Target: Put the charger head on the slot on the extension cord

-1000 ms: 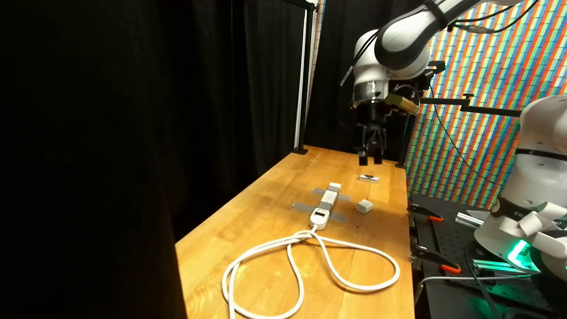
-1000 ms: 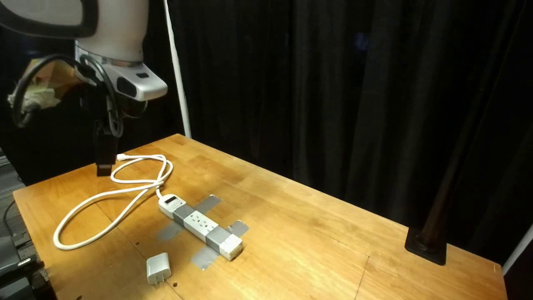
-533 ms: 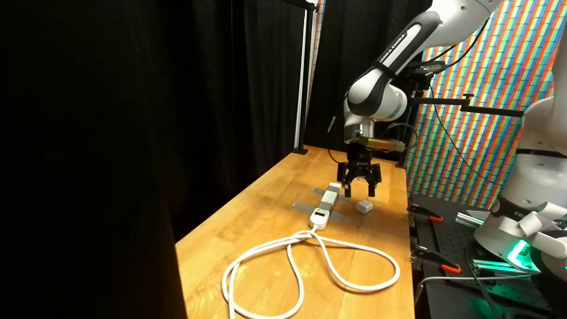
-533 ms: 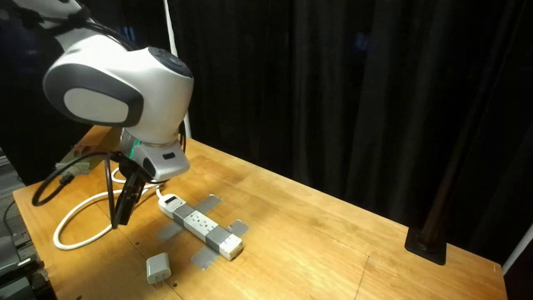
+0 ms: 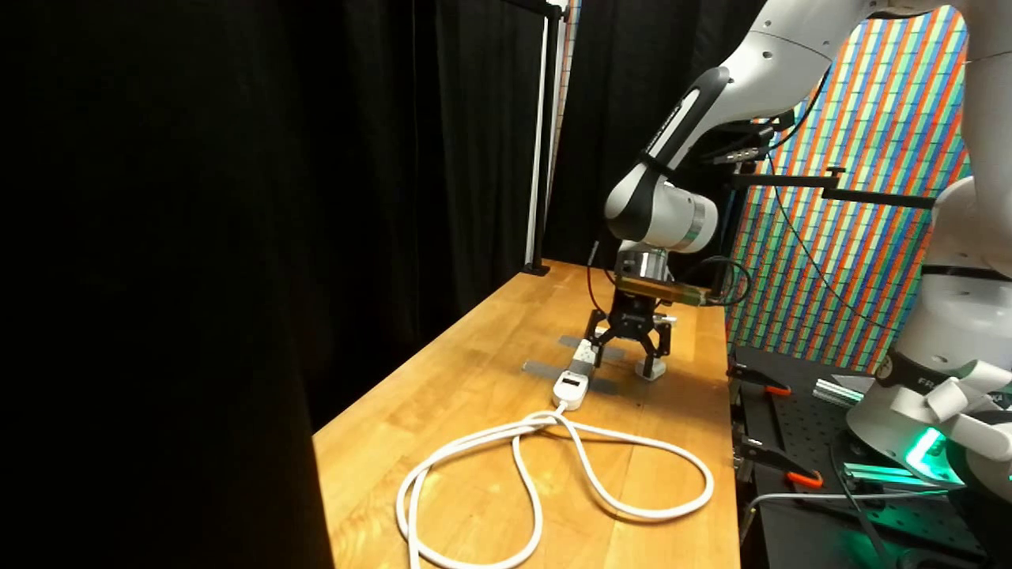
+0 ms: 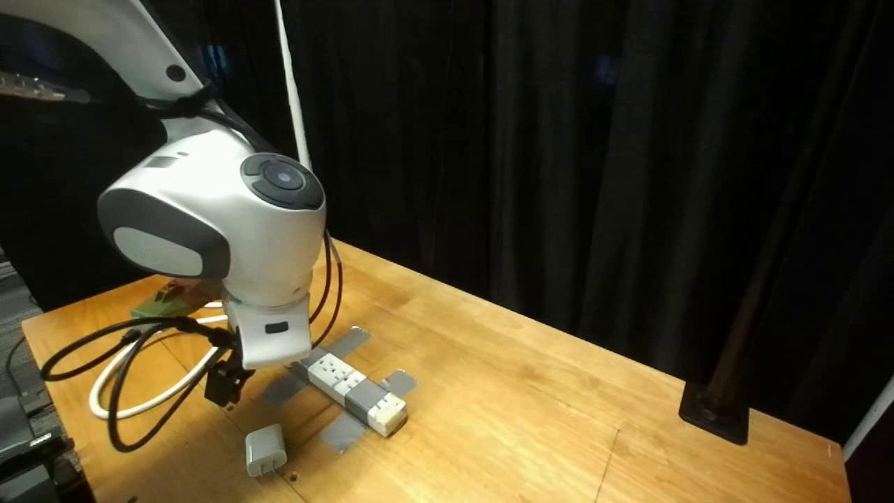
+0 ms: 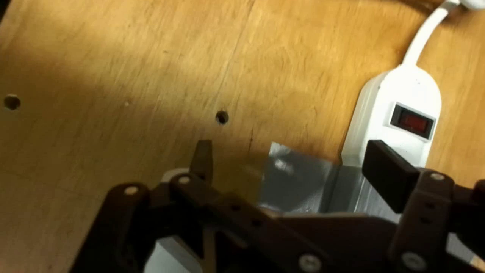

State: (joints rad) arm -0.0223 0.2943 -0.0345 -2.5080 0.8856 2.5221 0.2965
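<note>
The charger head point(image 6: 266, 449) is a small white-grey box lying on the table, prongs toward the camera. In an exterior view it point(image 5: 655, 371) is partly behind a finger; in the wrist view only parts of it point(image 7: 166, 259) show behind the left finger linkage. The extension cord's white socket block point(image 6: 339, 377) is taped down beside it, with slots point(image 6: 332, 369) facing up. Its switch end point(image 5: 571, 389) leads to a looped white cable point(image 5: 531, 506). My gripper point(image 5: 623, 366) is open and low, between block and charger head. In the wrist view, the gripper point(image 7: 288, 155) has nothing between its fingers.
Grey tape point(image 6: 349, 342) crosses the socket block onto the wooden table point(image 6: 517, 426). A black post base point(image 6: 716, 413) stands at the far table edge. Clamps with orange tips point(image 5: 805, 479) sit along the table's side. A black curtain hangs behind.
The gripper has come down from high above the table to low beside the socket block and charger head, and has turned. The charger head and cord have not moved.
</note>
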